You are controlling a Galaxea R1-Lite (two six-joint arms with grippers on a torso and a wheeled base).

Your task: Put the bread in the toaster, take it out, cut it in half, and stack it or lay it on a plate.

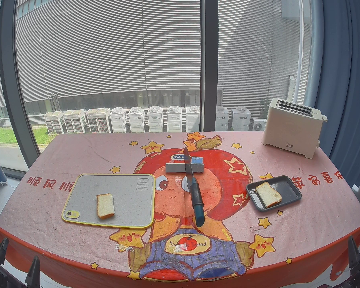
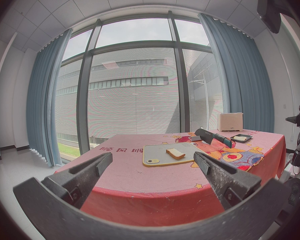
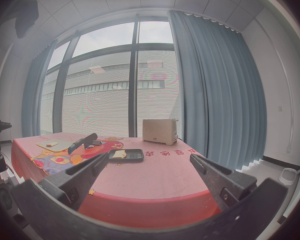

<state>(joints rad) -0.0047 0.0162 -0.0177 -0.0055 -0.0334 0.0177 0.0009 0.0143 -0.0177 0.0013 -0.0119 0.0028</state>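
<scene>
Left gripper [image 2: 152,158] is held off the table's 7 o'clock corner, fingers spread wide, nothing gripped. Right gripper [image 3: 148,158] is held off the 5 o'clock corner, likewise spread and unladen. Bearings are taken from the table centre in the head view, 12 toward the window.

- Dark tray [image 1: 291,188] is set at 4 o'clock on the tablecloth [image 1: 228,237]. One bread slice [image 1: 268,194] is laid flat inside, at the tray's 9 o'clock end, with its long axis running about 11 to 5.
- Cutting board [image 1: 126,189] is placed at 8 o'clock. A second bread piece [image 1: 105,205] is laid flat on it, long axis 12 to 6.
- Knife [image 1: 194,189] is laid at centre, its blade propped across a grey rest [image 1: 176,167], tip toward 12 and handle toward 6.
- Toaster [image 1: 294,127] is stood upright at 2 o'clock, well apart from both pieces of bread.
</scene>
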